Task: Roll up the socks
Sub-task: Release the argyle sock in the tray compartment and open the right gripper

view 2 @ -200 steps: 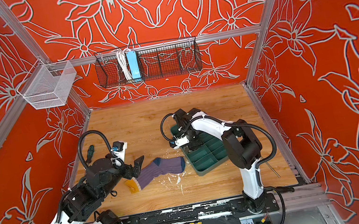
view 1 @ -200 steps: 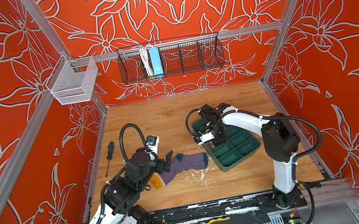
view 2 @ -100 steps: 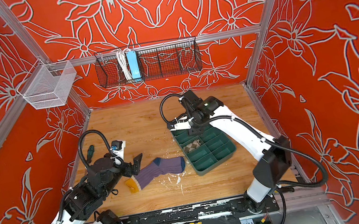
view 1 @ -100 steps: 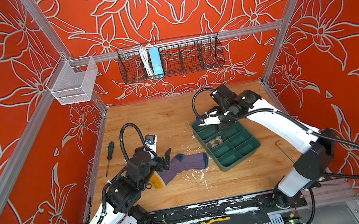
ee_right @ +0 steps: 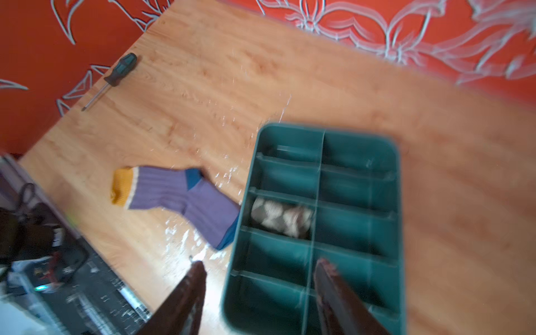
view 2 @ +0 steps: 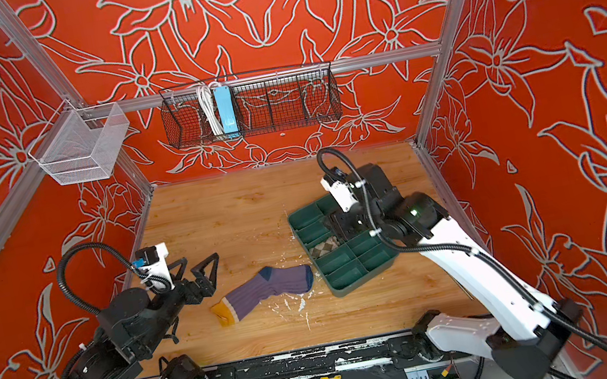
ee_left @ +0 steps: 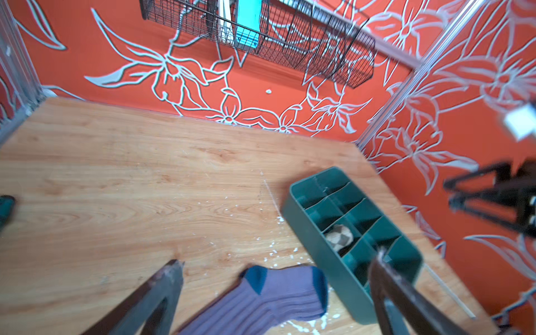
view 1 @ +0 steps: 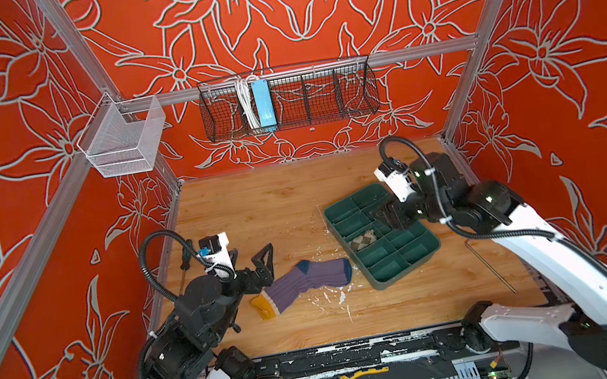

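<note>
The purple sock point(view 1: 302, 285) point(view 2: 269, 289) lies flat on the wooden table, yellow cuff toward my left arm and teal toe beside the green tray point(view 1: 412, 264) point(view 2: 367, 274). The beige argyle sock point(view 1: 361, 240) point(view 2: 324, 245) point(ee_right: 281, 217) sits rolled up in a middle compartment of that tray. My left gripper point(view 1: 251, 259) point(ee_left: 278, 262) hangs open just left of the purple sock point(ee_left: 261, 298), holding nothing. Over the tray point(ee_right: 359, 136) hovers my right gripper point(view 1: 387, 218) point(ee_right: 260, 264), open and empty, a little apart from the rolled sock.
A screwdriver point(ee_right: 116, 75) lies by the left wall. A thin metal rod point(view 1: 490, 265) rests on the table right of the tray. White crumbs point(view 1: 329, 299) dot the wood near the sock. A black wire basket point(view 1: 288, 98) and a white mesh basket point(view 1: 124, 140) hang on the walls.
My right arm has swung from the tray's left side to its right side, and its jaws have widened, empty. The rolled argyle sock now shows in the tray. The left arm has shifted a little to the left, its gripper opening wider.
</note>
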